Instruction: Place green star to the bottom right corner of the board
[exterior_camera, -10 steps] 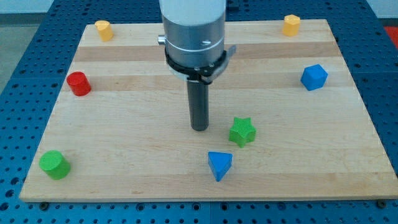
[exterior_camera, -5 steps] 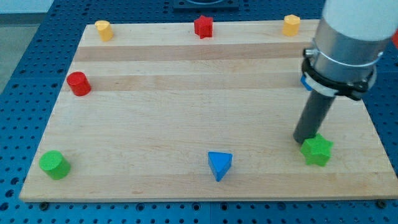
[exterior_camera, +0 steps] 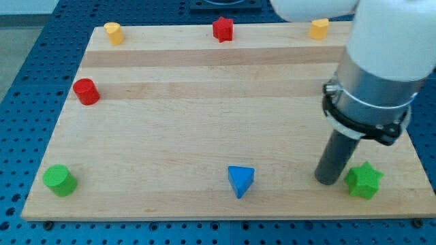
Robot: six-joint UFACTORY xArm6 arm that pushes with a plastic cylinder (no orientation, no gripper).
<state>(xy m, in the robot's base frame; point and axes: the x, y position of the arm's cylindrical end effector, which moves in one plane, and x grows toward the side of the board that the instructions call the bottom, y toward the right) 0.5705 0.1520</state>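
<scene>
My tip (exterior_camera: 330, 181) rests on the board (exterior_camera: 170, 136) near its lower right part, and the green star (exterior_camera: 363, 180) sits just to the tip's right, touching it or very nearly so; I cannot tell which from this angle. There is no pincer on this arm to report as apart or together, only the straight rod, so nothing is clamped. As I judge it, the job is mostly done: the green star lies close to the bottom right corner, with only a narrow strip of wood showing between it and the board's lower edge, and a wider one between it and the right edge. What remains, if anything, is a small nudge further right and down from the tip, taking care not to push the star over the edge. Well to the tip's left, near the bottom edge, stands the blue triangular block (exterior_camera: 240, 180), and far beyond it the green cylinder (exterior_camera: 59, 180) in the bottom left corner. Far up and left of the tip are the red cylinder (exterior_camera: 86, 91) and a yellow block (exterior_camera: 113, 32); the red star (exterior_camera: 223, 28) is at the top edge, and another yellow block (exterior_camera: 319, 28) lies above the tip, partly crowded by the arm's pale housing. That housing covers much of the board's right side, so whatever lies behind it is hidden.
</scene>
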